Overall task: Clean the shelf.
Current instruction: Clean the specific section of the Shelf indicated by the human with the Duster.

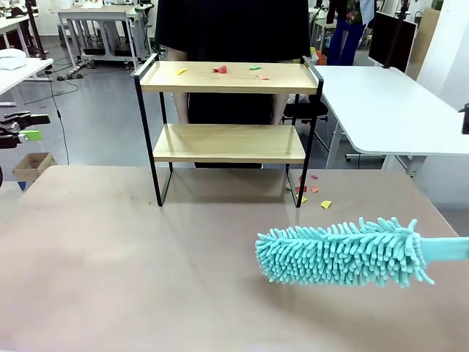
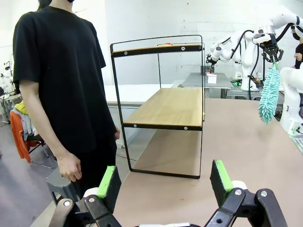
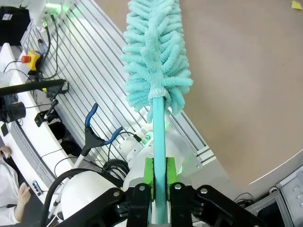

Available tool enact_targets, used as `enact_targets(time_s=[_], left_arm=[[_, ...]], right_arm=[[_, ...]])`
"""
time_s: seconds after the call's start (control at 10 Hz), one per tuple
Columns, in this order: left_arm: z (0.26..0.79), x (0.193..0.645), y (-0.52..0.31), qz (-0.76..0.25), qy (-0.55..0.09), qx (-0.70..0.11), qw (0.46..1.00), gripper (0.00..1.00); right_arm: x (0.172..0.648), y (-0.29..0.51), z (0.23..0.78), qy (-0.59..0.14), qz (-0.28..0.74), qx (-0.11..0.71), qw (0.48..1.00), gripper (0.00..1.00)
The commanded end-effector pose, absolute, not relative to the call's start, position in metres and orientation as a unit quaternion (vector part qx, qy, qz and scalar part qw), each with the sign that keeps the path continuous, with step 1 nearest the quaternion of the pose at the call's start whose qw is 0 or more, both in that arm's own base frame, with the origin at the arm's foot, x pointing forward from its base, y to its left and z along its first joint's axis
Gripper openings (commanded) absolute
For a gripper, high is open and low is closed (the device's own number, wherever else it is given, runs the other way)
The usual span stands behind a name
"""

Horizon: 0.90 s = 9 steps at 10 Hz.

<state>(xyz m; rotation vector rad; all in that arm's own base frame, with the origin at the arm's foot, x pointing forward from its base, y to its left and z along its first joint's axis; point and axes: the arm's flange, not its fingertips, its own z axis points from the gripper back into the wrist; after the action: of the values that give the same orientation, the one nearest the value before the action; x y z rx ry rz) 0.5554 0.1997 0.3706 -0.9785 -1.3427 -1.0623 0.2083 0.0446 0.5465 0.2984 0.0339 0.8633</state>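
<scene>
Right end effector [image 3: 158,174], clamping the duster [image 1: 341,253], is probably needing height to brush scraps [image 1: 220,70] off the shelf [image 1: 227,143] ahead-left; left end effector [image 2: 165,177] is gaping, empty.

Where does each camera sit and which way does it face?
Front: between the arms, facing across the table at the shelf and person; duster at lower right.
Left wrist: on the left arm, along the open left gripper toward the shelf's end.
Right wrist: on the right arm, along the right gripper shut on the duster's handle.
Front and left wrist share shelf, person, duster.
</scene>
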Motion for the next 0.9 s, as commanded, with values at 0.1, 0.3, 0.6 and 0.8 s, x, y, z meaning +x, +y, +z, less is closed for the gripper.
enact_targets(time_s=[0.1, 0.3, 0.6, 0.8], left_arm=[[0.3735, 0.5537, 0.1992, -0.450, -0.569, -0.413, 0.551, 1.00], [0.3735, 0.5537, 0.1992, -0.450, -0.569, -0.413, 0.551, 1.00], [0.3735, 0.5537, 0.1992, -0.450, -0.569, -0.413, 0.551, 1.00], [0.3735, 0.5537, 0.1992, -0.450, -0.569, -0.413, 0.551, 1.00]], right_arm=[[0.2103, 0.0455, 0.5506, 0.009, 0.411, 0.148, 0.899, 0.13], [0.2103, 0.0455, 0.5506, 0.009, 0.411, 0.148, 0.899, 0.13], [0.2103, 0.0455, 0.5506, 0.009, 0.411, 0.148, 0.899, 0.13], [0.2103, 0.0455, 0.5506, 0.009, 0.411, 0.148, 0.899, 0.13]])
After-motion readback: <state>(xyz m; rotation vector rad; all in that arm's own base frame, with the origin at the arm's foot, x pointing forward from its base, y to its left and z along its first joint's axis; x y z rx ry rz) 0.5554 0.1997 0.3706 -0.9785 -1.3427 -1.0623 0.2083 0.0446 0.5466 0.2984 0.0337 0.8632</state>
